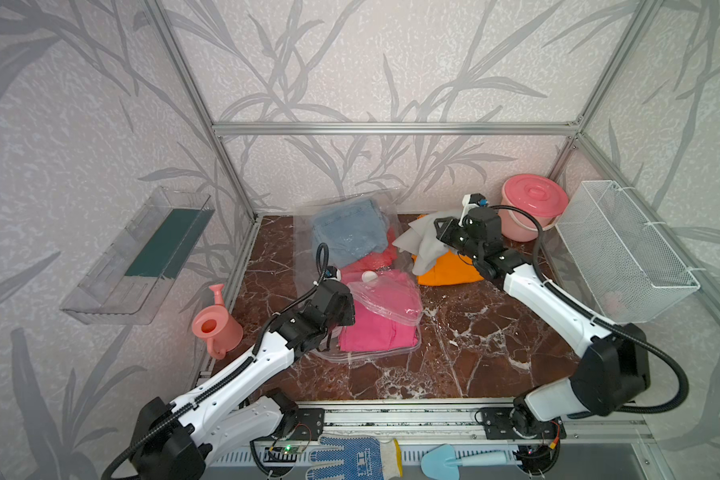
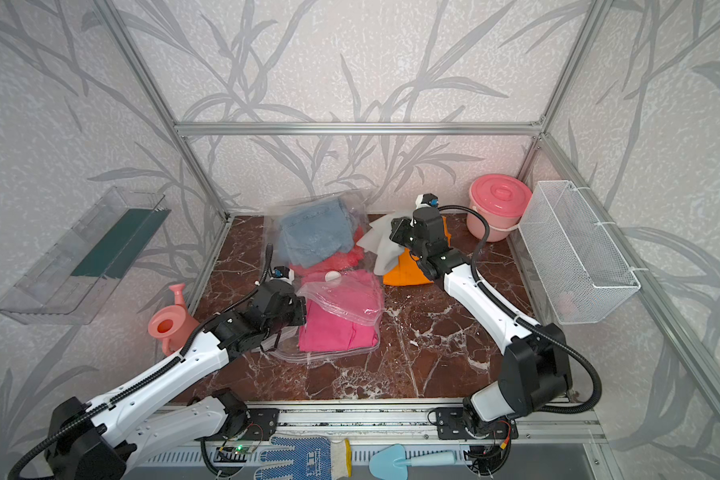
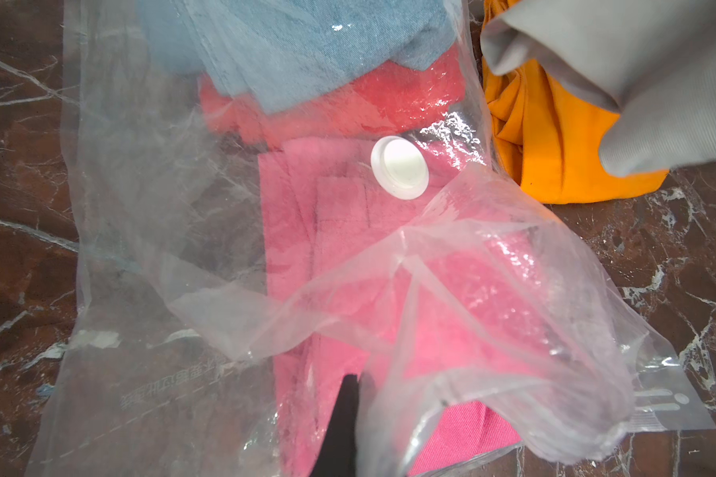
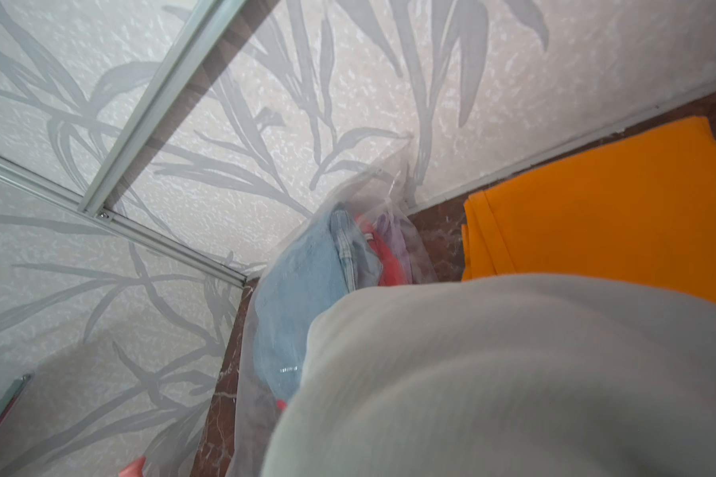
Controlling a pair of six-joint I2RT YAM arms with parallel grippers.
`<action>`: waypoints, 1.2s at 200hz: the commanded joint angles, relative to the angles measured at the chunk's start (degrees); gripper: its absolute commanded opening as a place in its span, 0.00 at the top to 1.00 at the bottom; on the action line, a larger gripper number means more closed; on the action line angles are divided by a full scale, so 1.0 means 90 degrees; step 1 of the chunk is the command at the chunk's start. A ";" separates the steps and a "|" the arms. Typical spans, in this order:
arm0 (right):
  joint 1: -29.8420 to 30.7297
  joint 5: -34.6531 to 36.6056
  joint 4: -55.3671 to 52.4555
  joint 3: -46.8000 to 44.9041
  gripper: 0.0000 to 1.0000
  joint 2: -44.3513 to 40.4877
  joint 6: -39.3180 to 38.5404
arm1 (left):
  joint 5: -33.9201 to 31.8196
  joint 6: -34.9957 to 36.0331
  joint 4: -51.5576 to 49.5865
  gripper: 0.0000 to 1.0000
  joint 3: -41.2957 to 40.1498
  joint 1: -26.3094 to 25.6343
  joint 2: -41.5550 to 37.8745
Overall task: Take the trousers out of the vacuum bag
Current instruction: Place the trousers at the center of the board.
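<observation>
Vacuum bag (image 1: 385, 297) flat on the dark marble worktop (image 1: 474, 353), long axis running from the near edge to the back wall (image 1: 391, 166). Far end propped up against that wall, zip-seal mouth pointing toward the robot. Round white valve disc (image 1: 368, 276) near mid-length, facing up.

Inside, from far end to mouth: blue denim trousers (image 1: 346, 232), red trousers (image 1: 375, 259), then hot pink trousers (image 1: 375, 332) lying along the bag's length and reaching the mouth. Beside the red, in the right wrist view, a glimpse of lilac trousers (image 4: 393, 235).

At the mouth, left pincer (image 3: 348, 386) closed on the bag's upper sheet, which stands lifted and curled over the pink cloth.

Outside the bag, just to its right, orange trousers (image 1: 449, 270) folded on the worktop. Over them, right pincer (image 1: 439, 239) clamped on grey trousers (image 1: 422, 245), hanging crumpled.
</observation>
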 commanded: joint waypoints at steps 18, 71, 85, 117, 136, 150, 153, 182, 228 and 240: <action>-0.0504 -0.0905 0.0654 0.1200 1.00 0.1186 -0.0426 | -0.0276 -0.0078 -0.0204 1.00 0.0272 0.0052 -0.0037; -0.1023 -0.1492 0.0681 0.1555 1.00 0.2195 -0.0404 | -0.0392 -0.0127 -0.0359 1.00 0.0322 0.0065 -0.0048; -0.1023 -0.1487 0.0703 0.1683 1.00 0.2269 -0.0439 | -0.0408 -0.0127 -0.0383 1.00 0.0356 0.0065 -0.0034; -0.1043 -0.1624 0.0427 0.2472 1.00 0.2652 -0.0505 | -0.0416 -0.0114 -0.0385 1.00 0.0452 0.0065 0.0062; -0.1053 -0.1788 0.0258 0.2975 1.00 0.2900 -0.0515 | -0.0399 -0.0097 -0.0385 1.00 0.0482 0.0073 0.0114; -0.1053 -0.1847 0.0123 0.3204 1.00 0.2983 -0.0532 | -0.0376 -0.0102 -0.0361 1.00 0.0483 0.0075 0.0135; -0.1053 -0.1864 0.0111 0.3216 1.00 0.2986 -0.0525 | -0.0375 -0.0098 -0.0360 1.00 0.0483 0.0075 0.0141; -0.1078 -0.1766 0.0151 0.2536 0.99 0.2795 -0.0735 | -0.0365 -0.0119 -0.0317 1.00 0.0440 0.0075 0.0109; -0.1344 -0.1680 0.0940 0.0394 0.97 0.2363 -0.0615 | -0.0339 -0.0097 -0.0347 1.00 0.0399 0.0075 0.0043; -0.1431 -0.1675 0.1208 -0.0140 0.96 0.2220 -0.0321 | -0.0336 -0.0097 -0.0339 1.00 0.0395 0.0075 0.0026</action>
